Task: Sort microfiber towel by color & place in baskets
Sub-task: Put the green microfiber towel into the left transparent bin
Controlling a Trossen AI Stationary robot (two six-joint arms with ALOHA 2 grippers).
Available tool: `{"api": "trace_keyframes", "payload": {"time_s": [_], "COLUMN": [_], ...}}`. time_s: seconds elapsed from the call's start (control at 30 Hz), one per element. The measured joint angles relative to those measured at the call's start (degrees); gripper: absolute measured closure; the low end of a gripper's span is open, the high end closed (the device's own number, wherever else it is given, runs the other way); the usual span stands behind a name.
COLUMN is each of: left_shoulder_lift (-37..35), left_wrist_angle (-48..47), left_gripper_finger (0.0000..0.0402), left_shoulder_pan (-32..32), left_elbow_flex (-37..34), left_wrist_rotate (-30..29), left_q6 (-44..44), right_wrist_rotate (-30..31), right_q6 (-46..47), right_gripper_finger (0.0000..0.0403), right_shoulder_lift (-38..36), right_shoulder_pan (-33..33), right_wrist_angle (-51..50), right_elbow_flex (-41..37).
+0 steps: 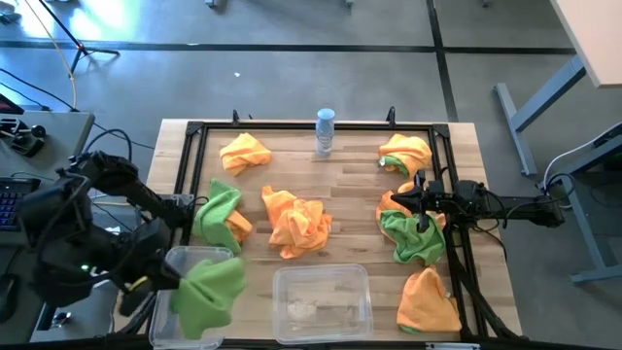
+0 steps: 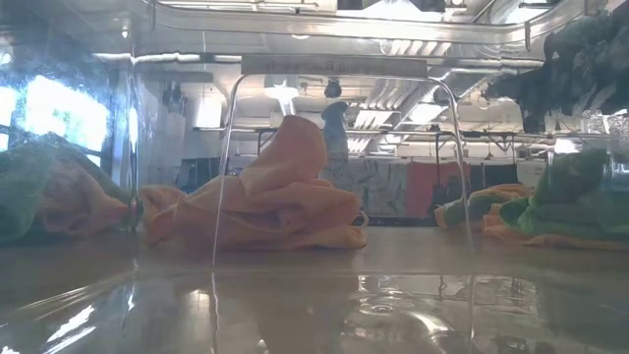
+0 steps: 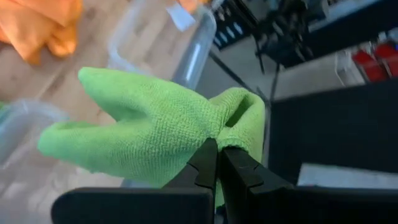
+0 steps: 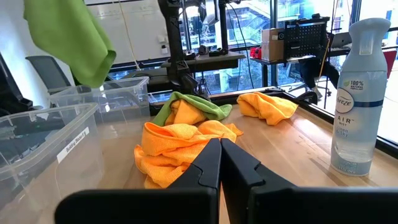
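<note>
Microfiber towel in bright green (image 1: 209, 292) hangs pinched in the left claw (image 3: 217, 163) above the narrower clear plastic bin (image 1: 175, 261) at the wooden table's (image 1: 350, 180) seven o'clock corner. Other green and orange fuzzy cloths lie scattered across the table. Right claw (image 1: 420, 202) hovers at three o'clock, fingers closed on nothing.

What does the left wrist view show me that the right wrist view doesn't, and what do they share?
Only the left wrist view shows the left gripper, its fingers shut on a green towel.

Only the right wrist view shows the right gripper, shut and empty above the wooden table, the spray bottle, and the orange towel on the far side.

Both show that held green towel, the clear baskets, and an orange towel.
</note>
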Motion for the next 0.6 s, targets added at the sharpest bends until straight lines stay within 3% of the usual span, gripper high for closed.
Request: {"api": "trace_keyframes", "payload": {"time_s": [0.3,0.6], "left_shoulder_lift": [-1.2,-1.1], "left_wrist_angle": [0.1,0.0], "left_gripper_finger": [0.0401,0.0401], "left_shoulder_pan": [-6.3,-9.6], "left_elbow_flex": [-1.5,-18.9], "left_wrist_rotate": [4.0,9.9], "left_q6": [0.0,5.0], "right_wrist_rotate": [0.0,0.0], "right_q6": [0.0,0.0], "right_gripper_finger": [0.0402,0.0402], "right_shoulder_lift": [0.0,0.0], "right_shoulder_pan": [0.0,0.0], "right_wrist_angle": [0.0,0.0], "right_elbow_flex": [0.0,0.0]}}
